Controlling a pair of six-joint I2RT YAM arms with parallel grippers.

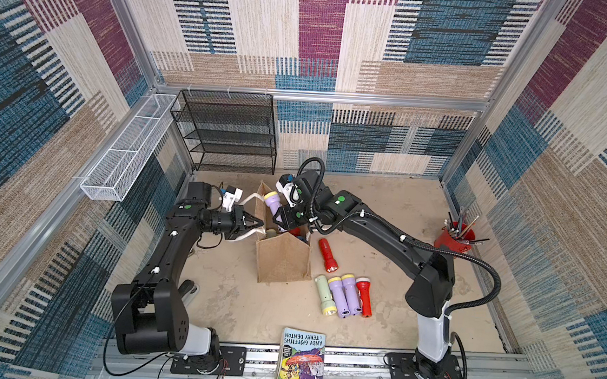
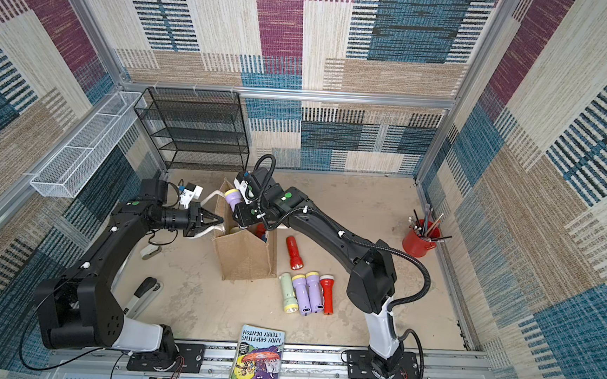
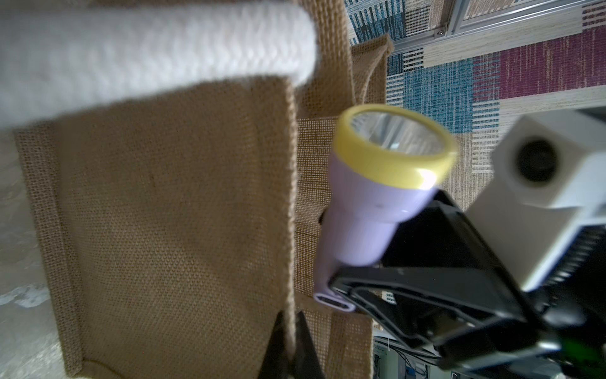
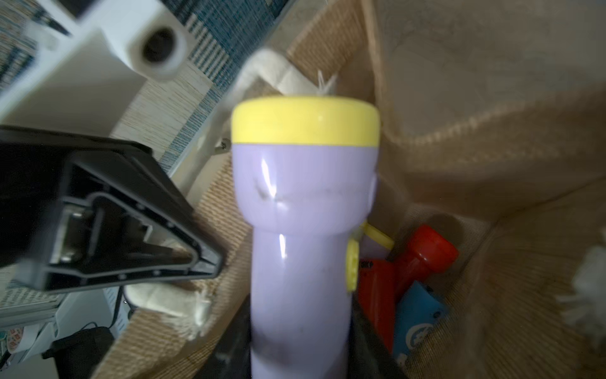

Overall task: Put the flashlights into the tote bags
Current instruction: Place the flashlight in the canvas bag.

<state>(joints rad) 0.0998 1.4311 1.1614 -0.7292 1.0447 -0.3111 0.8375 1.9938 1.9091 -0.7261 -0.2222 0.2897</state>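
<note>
Book (image 1: 301, 362) overhanging the front edge reads "ANDY GRIFFITHS", "TERRY DENTON", "TREEHOUSE". Five flashlights (image 1: 347, 294) lie on open floor (image 1: 235, 302) right of the bag (image 1: 282, 260). Left gripper (image 1: 260, 226) pinches the bag's rim; right gripper (image 1: 280, 221) clamps a lilac flashlight (image 1: 273, 201) over its mouth.

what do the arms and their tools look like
Left arm and right arm: matte black shells, white link near the base, green round stickers. A ribbed black hose is zip-tied along the right one. Left tool and right tool have black triangular fingers plus white camera boxes.
</note>
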